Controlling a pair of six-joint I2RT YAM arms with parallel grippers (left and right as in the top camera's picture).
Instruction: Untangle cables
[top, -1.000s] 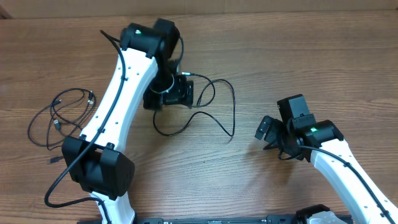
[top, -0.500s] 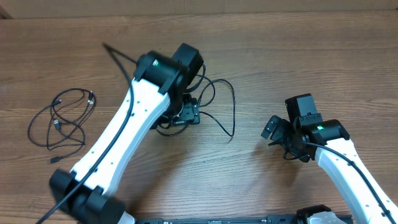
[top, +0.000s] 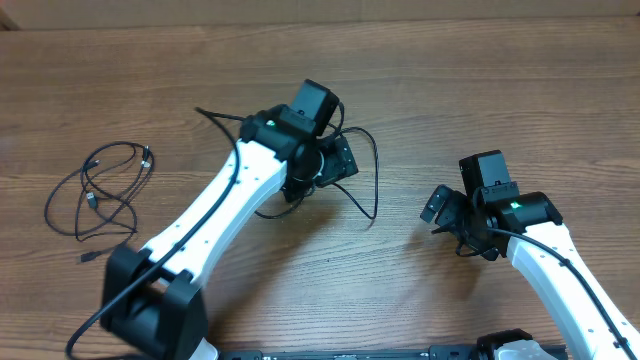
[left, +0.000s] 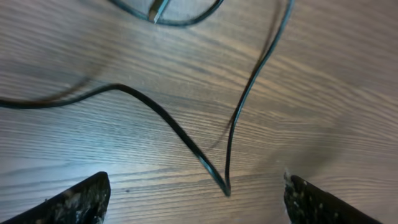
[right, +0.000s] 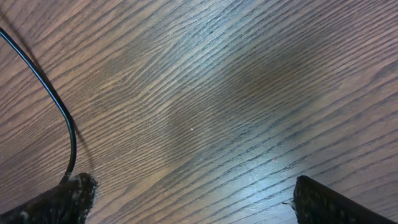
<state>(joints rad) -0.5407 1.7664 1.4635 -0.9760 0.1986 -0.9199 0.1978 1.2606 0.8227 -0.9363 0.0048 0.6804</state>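
Overhead: the wooden worktop carries two thin black cables. The centre cable lies in loose loops mid-worktop, partly hidden under the left arm. The left cable sits well apart near the left edge, coiled in loose loops, small plug ends showing. The left hand hangs over the centre cable's loops. The right hand is off to the right, near the loops' far bend, not touching.

Left wrist: left hand, fingers wide apart, nothing between them gripped. The centre cable runs flat on the wood and folds into a sharp V just between the fingertips. A silver-tipped plug shows at the top edge.

Right wrist: right hand, fingers fully apart, empty. A thin black cord curves down the frame's left side to the fingertip in the lower-left corner; whether they touch, cannot tell. Bare wood between the fingertips.
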